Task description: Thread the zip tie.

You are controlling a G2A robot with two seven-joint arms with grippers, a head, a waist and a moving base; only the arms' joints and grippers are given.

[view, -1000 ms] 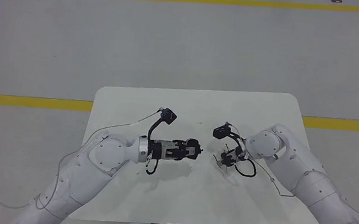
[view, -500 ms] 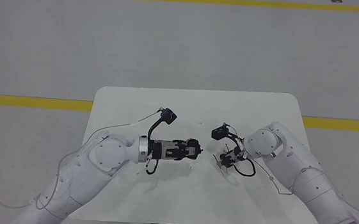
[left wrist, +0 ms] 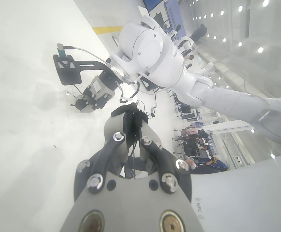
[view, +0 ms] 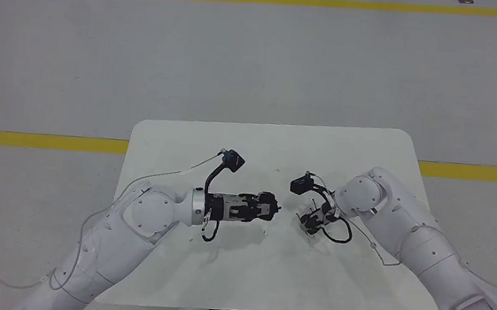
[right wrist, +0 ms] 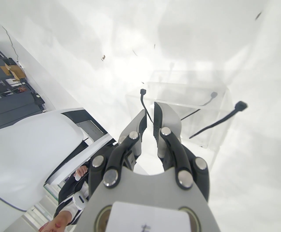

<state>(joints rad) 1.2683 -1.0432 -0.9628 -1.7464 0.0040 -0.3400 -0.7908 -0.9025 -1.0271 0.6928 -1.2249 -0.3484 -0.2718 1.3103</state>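
Right wrist view, grip: right fingers [right wrist: 154, 109] are drawn almost together on the thin strap of a black zip tie [right wrist: 143, 91]. Its head juts past the tips, close over a clear stand [right wrist: 186, 92].
Second item: second zip tie [right wrist: 216, 124] lies slanted on the stand, apart from the held one.
Left wrist view, grip: left fingers [left wrist: 131, 118] are pressed shut. A thin black strand [left wrist: 133, 153] runs back from between them toward the wrist.
Top view, position: both sets of fingers sit near the middle of the counter [view: 355, 155]. The right pair is at 3 o'clock from the left pair, near but apart.
Risk, slip: the strap is narrow and held close to its head, so it may twist or slide between the pads and leave the head pointing off line for threading.
Risk, stand: the stand looks light. A low or sideways lift could catch its edge, shift it, or knock the second tie loose.
Risk, miss: the head's opening is small, so a slight misalignment between the arms would send the tail past it.
Hard to make out: whether the left strand is a tie tail, and which end it is.
Hidden: the held tie's tail behind the right fingers, and the stand's full outline, which blends into the counter.
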